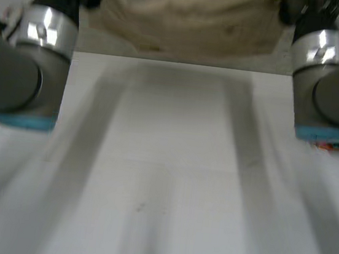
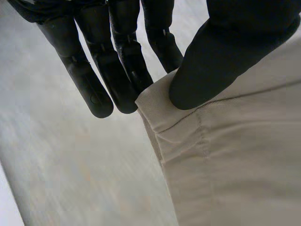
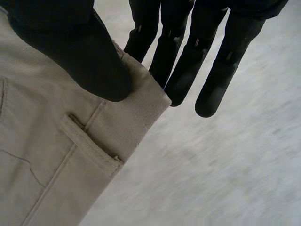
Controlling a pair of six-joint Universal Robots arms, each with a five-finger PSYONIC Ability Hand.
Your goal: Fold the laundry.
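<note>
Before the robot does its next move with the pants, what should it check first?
1. Pinch of the left hand on a corner of the pants: ok.
2. Pinch of the right hand on a waistband corner beside the belt loop: ok.
3. Pants spread wide between the two hands, head view: ok.
4. White table below, ready for laying them down: ok.
5. Pant legs hanging straight, not twisted: cannot tell.
</note>
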